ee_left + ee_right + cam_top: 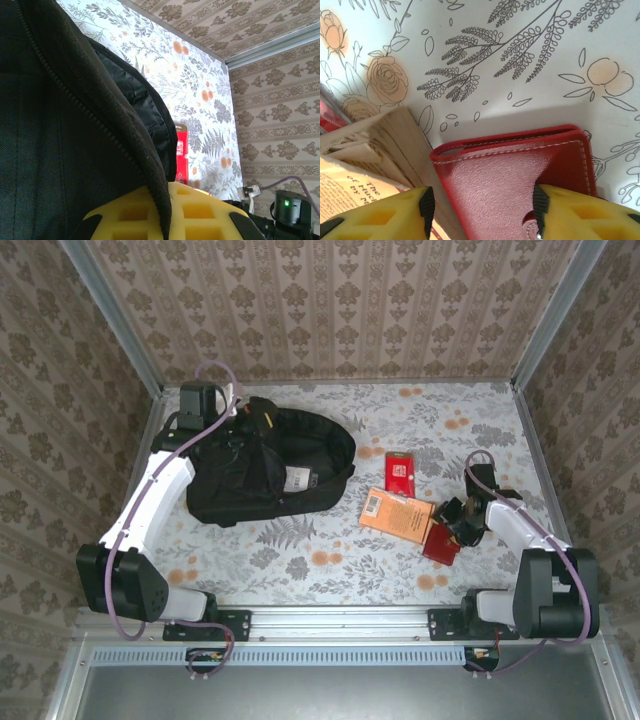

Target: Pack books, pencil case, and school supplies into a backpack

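1. Presently, I read the right pincer [482, 207] as partly open and poised over the red pencil case [510, 175]. One pad sits by the case's left edge and the other over its face. The pads have not closed on it.
2. Location: the pencil case lies flat on the bench [300, 560] at the right. It rests against the corner of the orange book [397, 515], well apart from the backpack [270, 470]. The small red book [400, 472] lies just beyond the orange one.
3. Handling, pencil case: I judge it light, with a soft stitched skin that gives under pressure. The smooth cover may slip, so squeeze firmly but expect the sides to yield.
4. Grasp point: take it across the short width near the middle, not at a corner, so it hangs level. Keep the left pad clear of the orange book's page edge, or both may lift together.
5. The left pincer [167, 210] is clamped on the backpack's zipped rim.
6. Handling, backpack: the fabric is limp and will sag. I judge that the held rim keeps the mouth open for loading.
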